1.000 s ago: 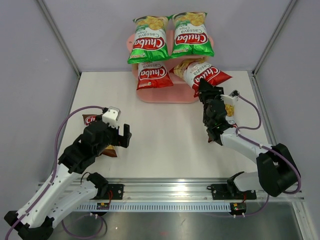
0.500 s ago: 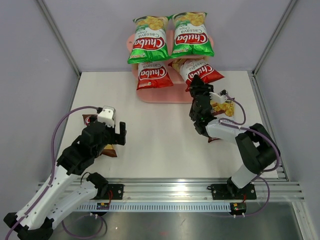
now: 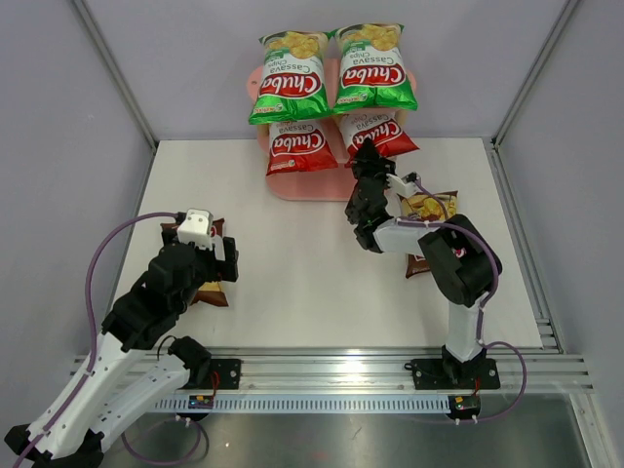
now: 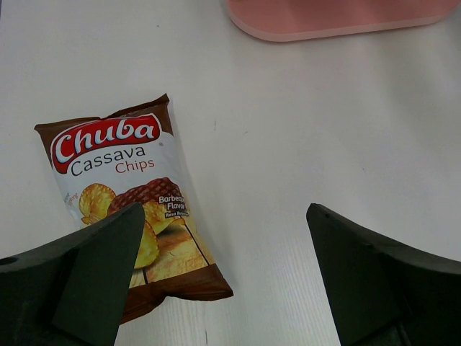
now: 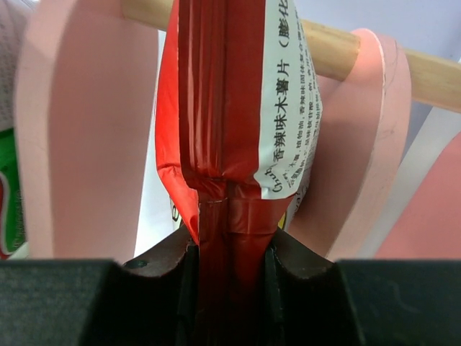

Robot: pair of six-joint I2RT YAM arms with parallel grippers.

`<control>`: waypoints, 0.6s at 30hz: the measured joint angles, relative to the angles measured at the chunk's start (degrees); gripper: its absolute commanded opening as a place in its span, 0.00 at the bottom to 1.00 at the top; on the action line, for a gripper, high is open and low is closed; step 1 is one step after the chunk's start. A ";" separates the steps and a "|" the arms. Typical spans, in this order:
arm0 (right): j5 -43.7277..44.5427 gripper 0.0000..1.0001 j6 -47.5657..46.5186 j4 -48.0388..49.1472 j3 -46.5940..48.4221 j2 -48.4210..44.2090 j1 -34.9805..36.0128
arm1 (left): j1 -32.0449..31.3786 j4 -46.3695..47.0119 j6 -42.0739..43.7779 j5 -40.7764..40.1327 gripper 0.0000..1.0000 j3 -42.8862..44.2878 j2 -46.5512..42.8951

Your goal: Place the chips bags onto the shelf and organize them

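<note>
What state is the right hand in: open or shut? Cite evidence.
Shut. The right hand pinches the red bag by its crimped end, fingers pressed against it.

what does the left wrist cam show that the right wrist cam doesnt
Left wrist only: a brown bag lying flat on the white table, below the open left claw. Right wrist only: a red bag with its crimped end pinched in the shut right claw, and a wooden post behind it. Both: the pink shelf, just an edge from the left wrist, close-up boards from the right.
</note>
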 measured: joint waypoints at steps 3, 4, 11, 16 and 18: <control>0.44 0.05 0.11 0.13 1.99 2.12 0.09 | 0.00 0.00 -0.02 0.02 0.99 0.00 0.00; 0.44 0.06 0.31 -0.09 2.54 2.60 0.11 | 0.00 0.00 -0.02 0.02 0.99 0.00 -0.02; 2.38 0.11 1.75 -4.39 7.48 4.94 0.68 | 0.00 0.00 -0.04 -0.09 0.99 -0.02 -0.44; 5.03 0.09 2.60 -6.25 9.14 5.81 1.22 | 0.00 0.00 -0.04 -0.07 0.99 -0.07 -0.44; 6.01 0.10 2.49 -6.32 10.14 6.75 1.38 | 0.00 0.00 -0.04 -0.04 0.99 -0.07 -0.44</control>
